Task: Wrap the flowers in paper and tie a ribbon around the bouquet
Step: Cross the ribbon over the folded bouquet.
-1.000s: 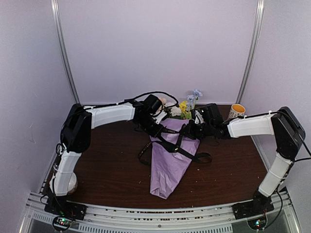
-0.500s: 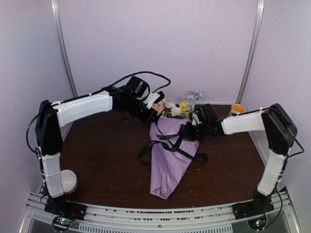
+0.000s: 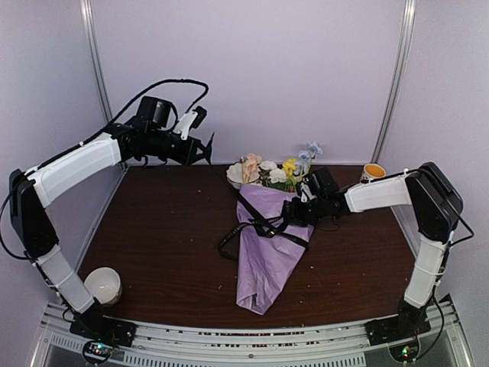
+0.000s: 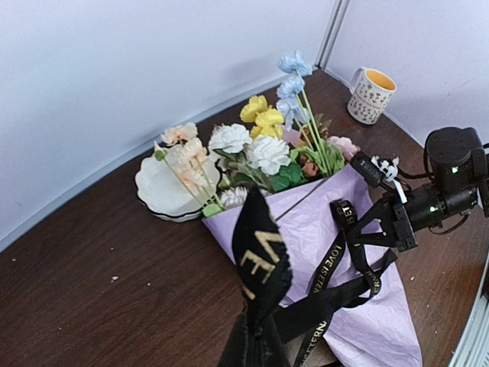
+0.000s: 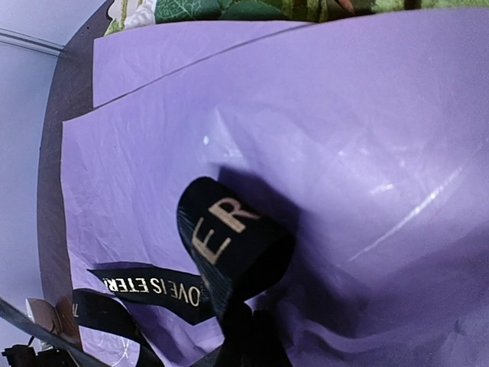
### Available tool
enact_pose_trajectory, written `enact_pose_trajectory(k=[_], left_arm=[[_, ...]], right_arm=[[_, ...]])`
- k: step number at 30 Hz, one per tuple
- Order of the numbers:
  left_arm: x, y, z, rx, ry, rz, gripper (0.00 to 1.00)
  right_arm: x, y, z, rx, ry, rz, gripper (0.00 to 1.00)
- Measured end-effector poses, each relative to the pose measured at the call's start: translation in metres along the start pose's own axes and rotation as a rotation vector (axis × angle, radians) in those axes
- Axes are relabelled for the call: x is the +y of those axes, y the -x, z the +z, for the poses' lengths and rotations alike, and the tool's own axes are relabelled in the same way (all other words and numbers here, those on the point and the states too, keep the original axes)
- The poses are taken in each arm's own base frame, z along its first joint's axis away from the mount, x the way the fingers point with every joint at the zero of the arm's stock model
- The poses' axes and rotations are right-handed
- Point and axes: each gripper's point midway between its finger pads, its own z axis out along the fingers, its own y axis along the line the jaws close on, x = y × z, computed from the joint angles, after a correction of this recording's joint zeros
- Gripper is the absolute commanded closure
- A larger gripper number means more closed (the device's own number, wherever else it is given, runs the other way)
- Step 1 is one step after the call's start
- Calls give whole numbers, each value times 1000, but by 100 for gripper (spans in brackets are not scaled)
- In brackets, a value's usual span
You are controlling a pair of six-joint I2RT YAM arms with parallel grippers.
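Table [image 3: 153, 237]: R tool [image 3: 292, 212] pinches ribbon [image 5: 229, 241] atop bouquet [image 3: 263, 260].

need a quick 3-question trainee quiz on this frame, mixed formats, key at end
1. True or false: the cream patterned mug with a yellow inside stands at the far right corner of the dark wooden table.
2. What does the left claw pinch? A) lilac paper B) the black gold-lettered ribbon C) a green stem
3. Fill in: the mixed-colour flower heads poking from the lilac paper cone point toward the ___ wall.
Key: 1 true; 2 B; 3 back.
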Motion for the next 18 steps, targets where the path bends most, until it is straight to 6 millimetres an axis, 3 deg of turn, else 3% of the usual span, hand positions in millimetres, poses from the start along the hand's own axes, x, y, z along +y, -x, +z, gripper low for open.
enact_pose_trajectory(k=[4,5,7,9,11,13,15,18], left_arm=[[7,-7,-28,-35,38,-8,100],[5,-14,-31,-27,38,-14,95],[5,-41,-35,11,46,-38,71],[7,-73,-34,69,70,-63,56],[15,-105,-32,141,116,-92,51],[24,-124,-32,186,169,-95,50],[30,-129,-33,190,206,-76,49],[20,-110,-30,121,183,39,44]], right_arm=[[-1,0,1,6,-4,-10,100],[-1,-1,2,8,-5,-13,100],[-1,-1,3,13,-8,-18,100],[-1,0,3,16,-10,-20,100],[-1,0,4,21,-12,-21,100],[0,-1,4,25,-13,-24,100],[0,0,4,27,-14,-28,100],[1,0,4,29,-15,-34,100]])
